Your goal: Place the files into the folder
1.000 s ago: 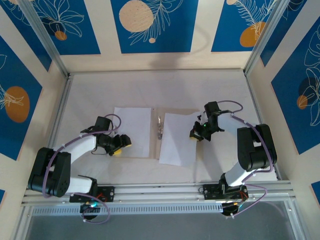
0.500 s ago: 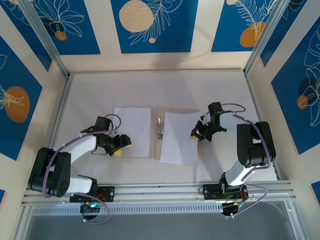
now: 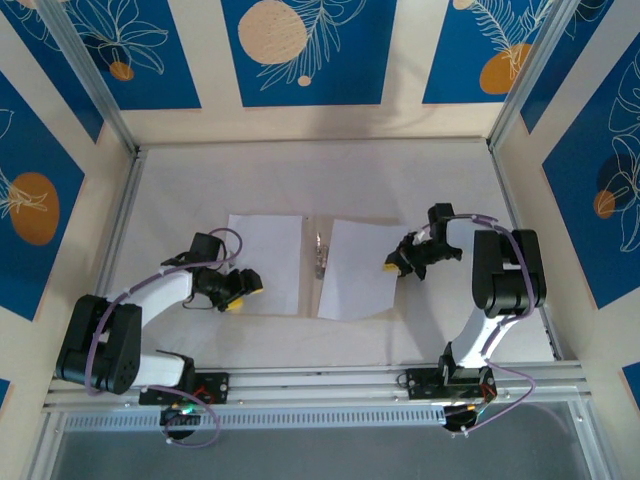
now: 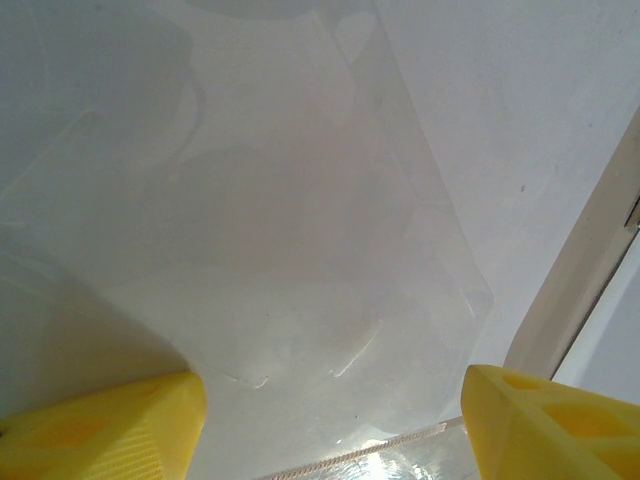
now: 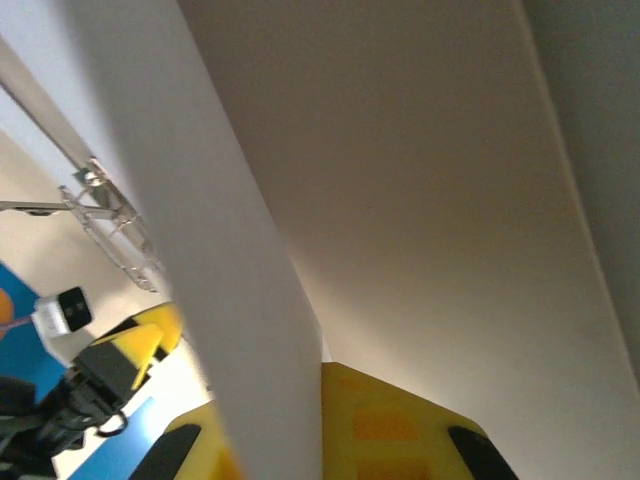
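Note:
The tan folder (image 3: 311,296) lies open mid-table, its metal clip (image 3: 318,252) at the spine. One white file (image 3: 266,262) lies flat on the folder's left half. My left gripper (image 3: 240,287) hovers open over that sheet's near left corner; in the left wrist view its yellow fingertips (image 4: 100,430) stand wide apart above the glossy white sheet (image 4: 300,230). My right gripper (image 3: 396,264) is shut on the right edge of the second file (image 3: 356,268), which lies over the folder's right half. In the right wrist view that file (image 5: 230,300) is pinched between the yellow fingers (image 5: 390,430), with the clip (image 5: 105,215) beyond.
The white table surface (image 3: 300,170) extends behind the folder. Aluminium rails (image 3: 320,378) run along the near edge, and side rails and blue patterned walls (image 3: 590,170) close in the workspace on the left, right and back.
The right gripper has turned and shifted slightly back with the sheet, which now reaches less far over the folder's near edge. The left arm has not moved.

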Robot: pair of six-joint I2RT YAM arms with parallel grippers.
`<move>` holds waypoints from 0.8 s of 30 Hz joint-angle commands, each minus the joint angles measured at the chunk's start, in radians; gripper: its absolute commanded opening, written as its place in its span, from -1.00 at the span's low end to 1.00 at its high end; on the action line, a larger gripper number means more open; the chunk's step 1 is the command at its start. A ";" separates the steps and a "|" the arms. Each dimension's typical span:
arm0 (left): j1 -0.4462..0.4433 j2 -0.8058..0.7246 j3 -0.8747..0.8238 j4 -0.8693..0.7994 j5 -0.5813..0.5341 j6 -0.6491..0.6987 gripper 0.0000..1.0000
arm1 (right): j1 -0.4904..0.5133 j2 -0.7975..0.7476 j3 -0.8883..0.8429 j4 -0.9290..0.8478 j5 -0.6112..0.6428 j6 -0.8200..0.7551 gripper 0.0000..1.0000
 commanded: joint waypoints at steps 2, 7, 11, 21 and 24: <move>0.014 0.027 -0.029 -0.038 -0.031 0.019 0.42 | -0.026 0.006 0.022 -0.035 -0.123 0.029 -1.00; 0.014 0.029 -0.029 -0.035 -0.030 0.019 0.42 | -0.041 0.010 0.009 -0.023 -0.159 0.035 -1.00; 0.015 0.029 -0.029 -0.032 -0.030 0.019 0.42 | -0.043 0.017 0.007 -0.020 -0.171 0.030 -1.00; 0.014 0.031 -0.029 -0.031 -0.029 0.021 0.42 | -0.002 0.017 0.058 -0.064 -0.075 -0.093 -1.00; 0.015 0.031 -0.030 -0.031 -0.028 0.023 0.42 | 0.011 0.012 0.075 -0.075 -0.037 -0.138 -1.00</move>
